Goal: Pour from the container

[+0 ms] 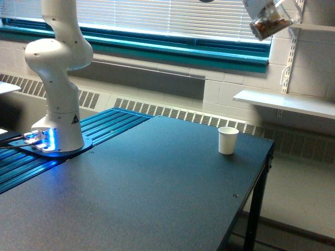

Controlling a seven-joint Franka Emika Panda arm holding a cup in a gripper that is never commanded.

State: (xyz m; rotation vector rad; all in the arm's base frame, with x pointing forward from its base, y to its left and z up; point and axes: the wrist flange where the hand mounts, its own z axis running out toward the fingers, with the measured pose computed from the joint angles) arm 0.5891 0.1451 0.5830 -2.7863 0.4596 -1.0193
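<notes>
1. My gripper sits at the very top edge of the exterior view, toward that view's right, and is almost wholly cut off by the frame; I cannot tell how far my jaws are parted.
2. Right there hangs the small clear transparent cup (268,21), tilted, mouth angled up, brown contents piled at the lower end. Whether my jaws actually clamp it is out of frame.
3. The clear cup is high in the air, well above the table, and up and to the exterior view's right of the white cup.
4. Small opaque white paper cup (227,140) stands upright on the dark matte rectangular tabletop (157,193), near its far edge on the exterior view's right.
5. My white jointed arm base (57,104) is bolted at the table's far corner on the exterior view's left, blue light glowing at its foot, next to a ribbed blue metal strip (112,123).
6. Behind: white window blinds (172,15) with teal sill, white brick wall, white wall shelf (285,102) on the exterior view's right.
</notes>
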